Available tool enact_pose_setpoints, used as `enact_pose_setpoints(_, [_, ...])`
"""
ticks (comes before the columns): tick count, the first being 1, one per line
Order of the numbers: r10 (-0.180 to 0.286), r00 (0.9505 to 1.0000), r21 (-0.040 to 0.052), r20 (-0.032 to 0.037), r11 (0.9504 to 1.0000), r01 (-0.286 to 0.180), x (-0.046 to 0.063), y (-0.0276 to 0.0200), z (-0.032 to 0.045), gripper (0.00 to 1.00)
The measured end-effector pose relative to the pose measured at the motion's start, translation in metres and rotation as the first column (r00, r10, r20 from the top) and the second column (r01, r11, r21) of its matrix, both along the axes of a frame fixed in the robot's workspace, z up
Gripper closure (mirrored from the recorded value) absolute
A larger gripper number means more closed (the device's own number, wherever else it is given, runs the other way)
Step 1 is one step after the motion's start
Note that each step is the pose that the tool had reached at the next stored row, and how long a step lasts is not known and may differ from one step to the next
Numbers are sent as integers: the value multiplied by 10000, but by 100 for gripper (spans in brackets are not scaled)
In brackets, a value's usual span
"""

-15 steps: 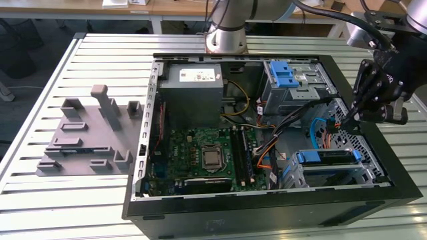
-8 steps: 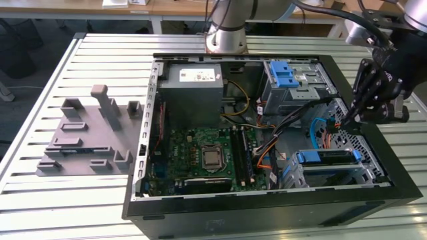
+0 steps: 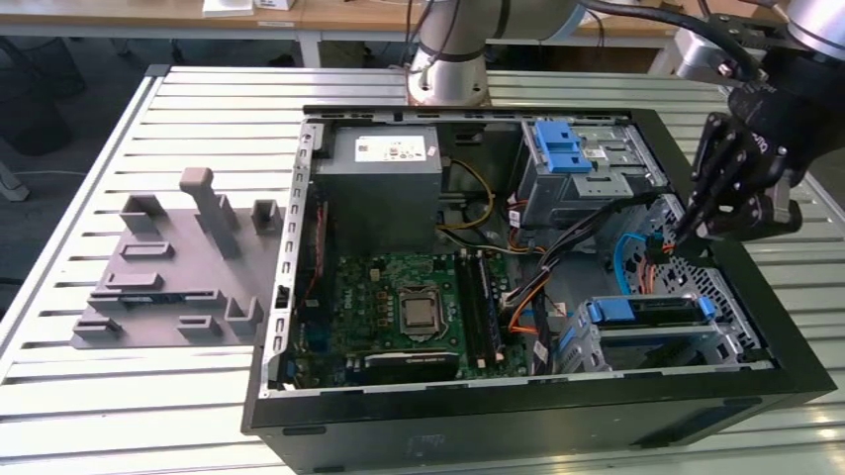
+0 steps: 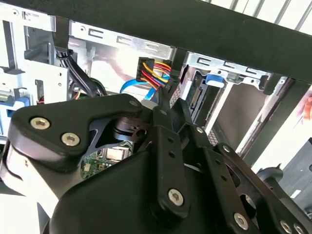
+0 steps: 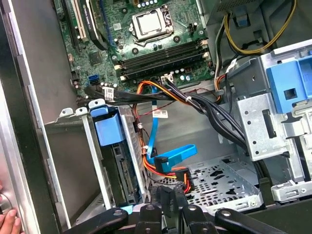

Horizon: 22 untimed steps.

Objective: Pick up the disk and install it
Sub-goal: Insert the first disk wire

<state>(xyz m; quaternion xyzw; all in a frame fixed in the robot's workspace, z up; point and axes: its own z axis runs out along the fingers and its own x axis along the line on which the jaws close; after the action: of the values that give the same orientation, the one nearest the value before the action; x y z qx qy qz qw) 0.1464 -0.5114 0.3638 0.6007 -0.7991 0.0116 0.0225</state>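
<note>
The disk [image 3: 643, 311] sits on edge in the silver drive bay [image 3: 719, 341] at the case's front corner, on the exterior view's right. The blue bracket runs along its top. In the first wrist view the disk's blue bracket tab [image 5: 107, 130] caps the bay and the disk's dark edge [image 5: 125, 171] runs down beneath it. My gripper [image 3: 678, 240] hangs above the case's right side, over the cables beside the bay and apart from the disk. Its fingers [image 5: 162, 195] are partly open.
The open black case [image 3: 528, 406] lies on a slatted white table [image 3: 158, 396]. A grey fixture plate [image 3: 172, 277] stands left of it. Inside are the motherboard [image 3: 410, 297], a grey power supply [image 3: 383, 163], a second cage with a blue latch [image 3: 565, 148] and loose cables [image 5: 161, 161]. A person's hand [image 5: 7, 222] rests at the case edge.
</note>
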Motion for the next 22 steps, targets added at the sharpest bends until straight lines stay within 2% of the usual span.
enact_pose_setpoints(4, [-3,10000,-26,-49,10000,2,16,16,-32,75])
enact_pose_setpoints(9, [-4,10000,-100,-65,10000,3,28,21,-66,75])
enact_pose_setpoints(13, [-5,10000,-245,-65,9997,3,33,23,-91,75])
enact_pose_setpoints(15, [-4,10000,-286,-65,9996,2,33,24,-94,83])
enact_pose_setpoints(19, [113,9999,-327,-63,9994,-115,22,21,-93,84])
enact_pose_setpoints(22, [227,9997,-327,-10,9992,-227,2,4,-94,84])
